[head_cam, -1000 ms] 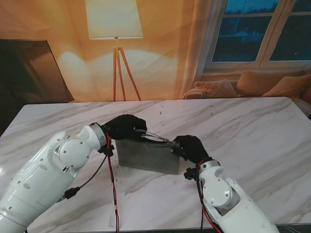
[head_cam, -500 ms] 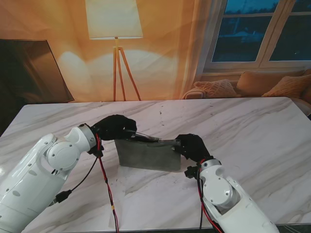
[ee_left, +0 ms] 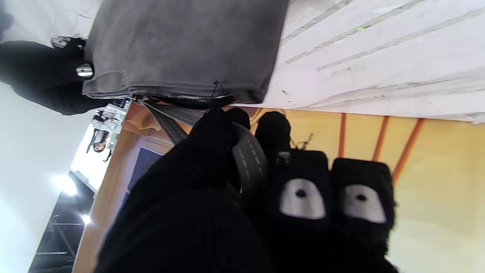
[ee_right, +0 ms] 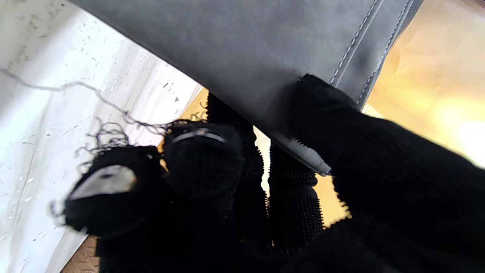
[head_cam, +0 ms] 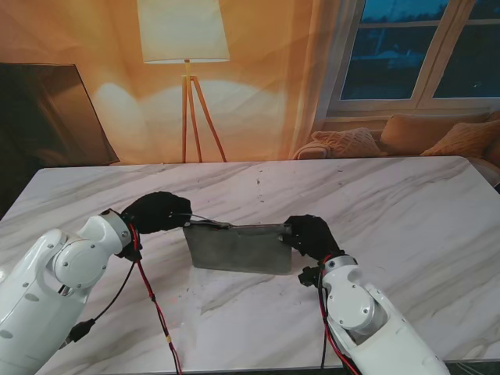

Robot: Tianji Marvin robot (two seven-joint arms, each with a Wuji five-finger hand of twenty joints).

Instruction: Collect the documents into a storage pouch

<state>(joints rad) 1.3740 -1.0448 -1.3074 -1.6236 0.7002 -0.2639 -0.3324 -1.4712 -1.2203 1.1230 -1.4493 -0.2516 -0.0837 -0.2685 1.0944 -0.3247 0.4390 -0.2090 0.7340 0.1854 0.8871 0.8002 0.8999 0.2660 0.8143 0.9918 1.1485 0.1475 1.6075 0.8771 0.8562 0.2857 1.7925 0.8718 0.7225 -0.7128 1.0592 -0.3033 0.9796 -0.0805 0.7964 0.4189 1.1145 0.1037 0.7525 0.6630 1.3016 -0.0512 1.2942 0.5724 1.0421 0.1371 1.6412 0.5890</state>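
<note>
A grey pouch [head_cam: 234,248] stands on edge on the marble table [head_cam: 406,211], its zippered top edge facing away from me. My left hand [head_cam: 156,212] sits just beyond the pouch's left top corner, shut on a thin grey pull strap [ee_left: 246,155] that runs from the zipper line [ee_left: 182,99]. The strap passes between thumb and fingers of the left hand [ee_left: 227,189]. My right hand [head_cam: 308,234] is shut on the pouch's right top corner, thumb pressed on the grey face of the pouch [ee_right: 265,45] and the other fingers of the right hand [ee_right: 322,151] behind it. No documents are in view.
Red and black cables [head_cam: 152,305] hang from both forearms over the table's near side. Beyond the far edge stand a floor lamp [head_cam: 187,47], a dark panel [head_cam: 47,117] at the left and a sofa with cushions [head_cam: 422,137] under a window.
My left hand has slid left along the pouch's top edge, from above its middle to past the left corner, drawing the strap with it. The right hand kept its hold on the corner.
</note>
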